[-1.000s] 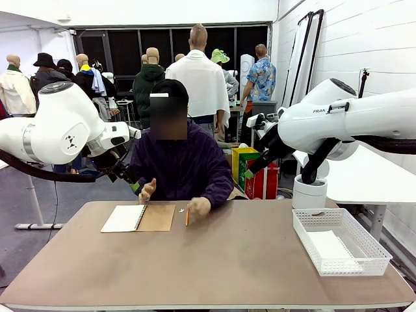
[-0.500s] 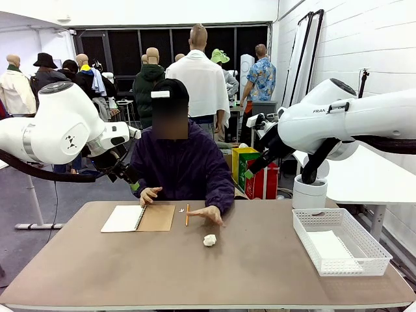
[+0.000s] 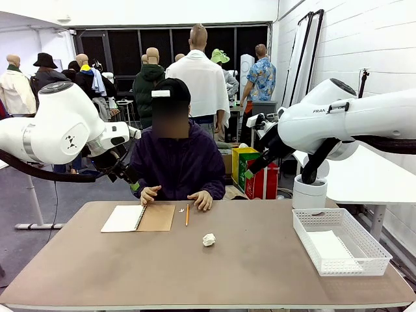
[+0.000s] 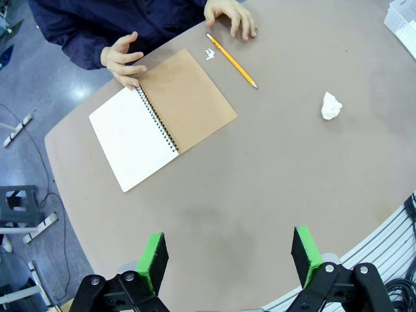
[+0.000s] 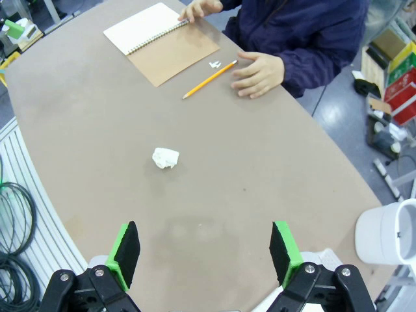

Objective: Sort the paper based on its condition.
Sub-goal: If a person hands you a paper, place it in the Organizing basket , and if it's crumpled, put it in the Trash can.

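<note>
A small crumpled ball of white paper [image 3: 208, 240] lies near the middle of the table, also seen in the left wrist view [image 4: 331, 105] and the right wrist view [image 5: 165, 158]. A flat white sheet [image 3: 331, 247] lies in the white basket [image 3: 374, 249] at the right. My left gripper [image 4: 229, 253] hangs open high above the table's near left part, nothing between its green pads. My right gripper [image 5: 205, 250] is open too, high above the table and nearer to me than the ball. Both arms are held up at the sides, left gripper [image 3: 132, 182] and right gripper [image 3: 252, 169].
A spiral notebook [image 3: 138, 218] lies open at the far left, brown cover [image 4: 188, 101] beside its white page. A yellow pencil [image 3: 187, 214] and tiny paper scraps [image 4: 210, 54] lie next to it. The person's hands [image 3: 200, 200] rest at the far edge. A white tub [image 3: 309, 193] stands on the table's far right corner.
The crumpled ball has appeared on the table where the person's hand reached out. That hand has drawn back to the far edge. Both arms have stayed still.
</note>
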Controlling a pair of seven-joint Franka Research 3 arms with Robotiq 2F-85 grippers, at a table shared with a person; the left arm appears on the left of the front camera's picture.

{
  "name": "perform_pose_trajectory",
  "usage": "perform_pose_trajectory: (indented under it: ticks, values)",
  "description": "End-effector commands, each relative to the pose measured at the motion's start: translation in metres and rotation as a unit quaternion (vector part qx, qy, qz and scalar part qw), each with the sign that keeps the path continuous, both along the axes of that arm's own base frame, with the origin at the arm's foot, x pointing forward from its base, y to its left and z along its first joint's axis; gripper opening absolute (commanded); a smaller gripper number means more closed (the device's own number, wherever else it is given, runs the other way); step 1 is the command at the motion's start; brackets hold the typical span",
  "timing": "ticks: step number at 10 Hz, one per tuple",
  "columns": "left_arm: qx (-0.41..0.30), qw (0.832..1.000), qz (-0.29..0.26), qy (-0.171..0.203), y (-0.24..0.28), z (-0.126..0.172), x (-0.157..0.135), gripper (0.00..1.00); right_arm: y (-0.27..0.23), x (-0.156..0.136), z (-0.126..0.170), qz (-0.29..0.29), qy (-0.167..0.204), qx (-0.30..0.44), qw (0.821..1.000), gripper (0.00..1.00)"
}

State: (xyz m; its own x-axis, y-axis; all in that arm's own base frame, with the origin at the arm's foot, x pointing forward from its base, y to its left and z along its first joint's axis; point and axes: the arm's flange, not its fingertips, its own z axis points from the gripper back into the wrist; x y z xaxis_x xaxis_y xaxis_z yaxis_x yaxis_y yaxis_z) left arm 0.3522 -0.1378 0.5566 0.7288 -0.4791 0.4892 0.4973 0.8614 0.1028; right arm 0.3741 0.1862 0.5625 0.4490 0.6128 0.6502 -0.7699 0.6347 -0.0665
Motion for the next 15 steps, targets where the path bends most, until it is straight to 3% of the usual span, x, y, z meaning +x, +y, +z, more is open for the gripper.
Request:
perform_pose_trajectory:
  ticks: [1,6,8,15]
  values:
    - [-0.006,1.000,-0.001,0.001,0.001,0.001,0.000,1.00,0.000,0.000,0.000,-0.002,-0.001,-0.002,1.000,1.00]
    - [-0.006,1.000,-0.001,0.001,0.001,0.001,0.000,1.00,0.000,0.000,0.000,0.000,0.000,0.000,1.000,1.00]
    - [-0.006,1.000,-0.001,0.001,0.001,0.001,0.000,1.00,0.019,0.024,-0.008,-0.003,0.007,-0.056,0.998,1.00]
    - [-0.006,1.000,-0.001,0.001,0.001,0.001,0.000,1.00,0.096,0.088,-0.090,0.072,0.085,-0.149,0.983,1.00]
